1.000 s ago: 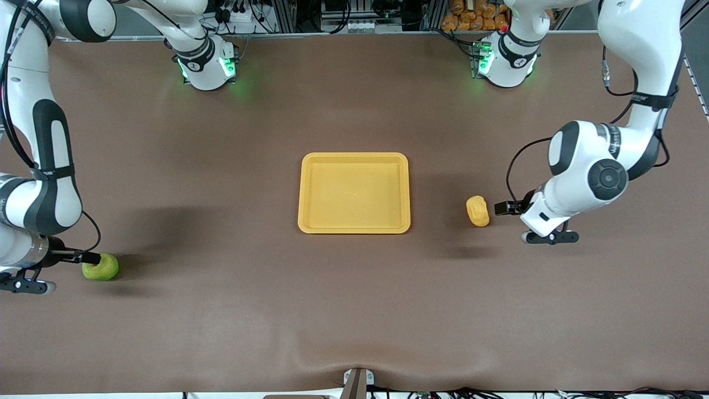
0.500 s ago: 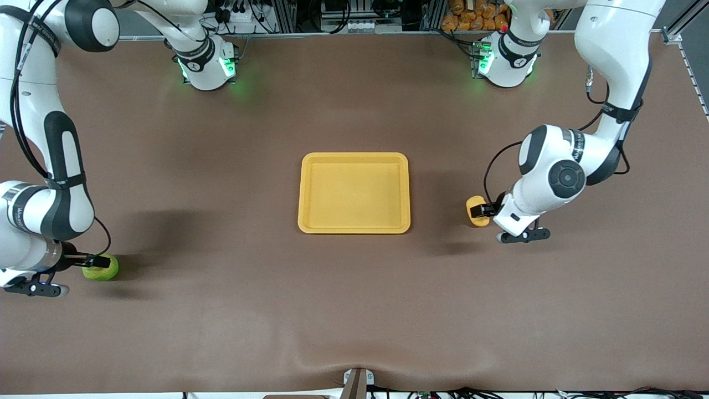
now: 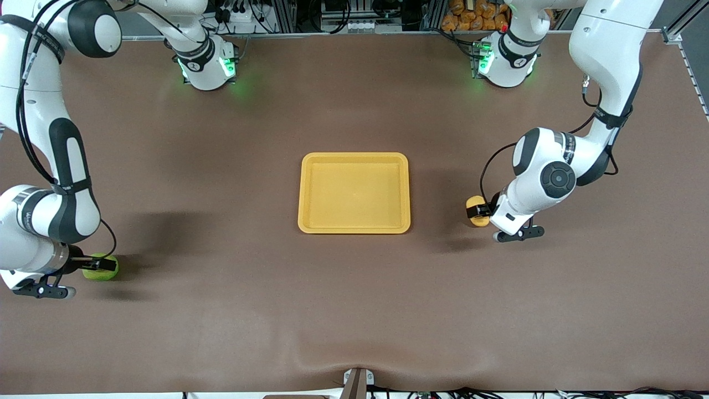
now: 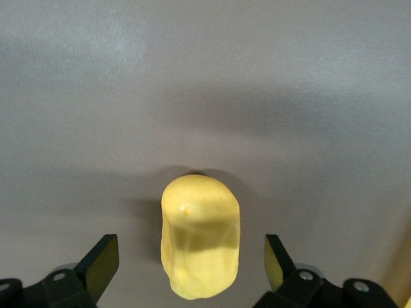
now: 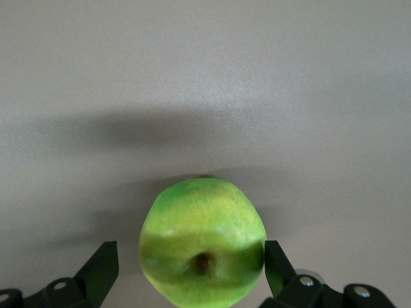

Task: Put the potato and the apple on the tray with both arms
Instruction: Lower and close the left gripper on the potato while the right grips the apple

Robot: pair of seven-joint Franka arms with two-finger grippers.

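On the brown surface, two white robot arms are working at either end while the yellow-orange tray is lying bare at the middle. Toward the left arm's end, the left pincer is standing low around the potato, its fingers spread wide on either side and apart from the yellow skin; the potato is resting on the surface near the tray's short edge. Toward the right arm's end, well apart from the tray and nearer the front camera, the right pincer is straddling the green apple, its fingers wide open; one is standing clear of the apple, and whether the other is touching it cannot be told
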